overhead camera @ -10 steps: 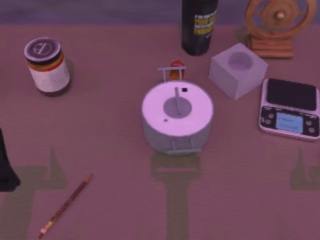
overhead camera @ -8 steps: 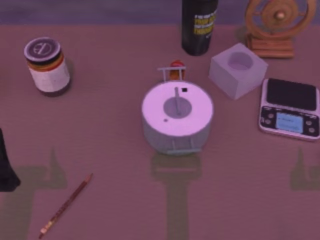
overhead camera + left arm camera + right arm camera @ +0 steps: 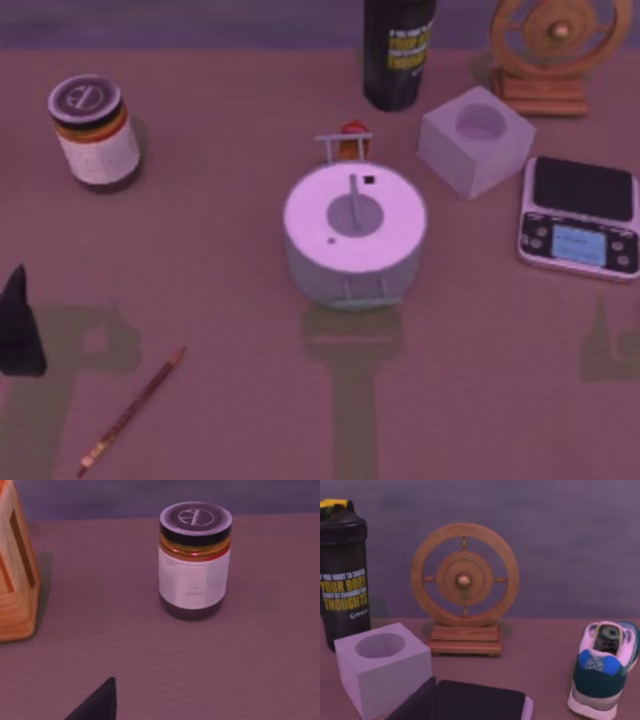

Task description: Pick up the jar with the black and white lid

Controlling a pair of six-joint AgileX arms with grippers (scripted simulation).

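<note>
The jar with the black and white lid stands upright at the far left of the table; it has a white label and orange and red bands under the lid. The left wrist view shows the jar straight ahead with bare table around it. My left gripper is a dark pointed shape at the table's left edge, nearer the front than the jar and well apart from it; a dark part of it shows in its wrist view. My right gripper shows only as a dark wedge in its own view.
A round white drum-like object sits mid-table. Behind it stand a black bottle, a lilac cube with a hole, a wooden wheel and a scale. A pencil lies front left. A wooden box and a shoe show in the wrist views.
My left gripper has come a little further in from the table's left edge, and its pointed tip now shows in full. The jar and everything else have stayed put.
</note>
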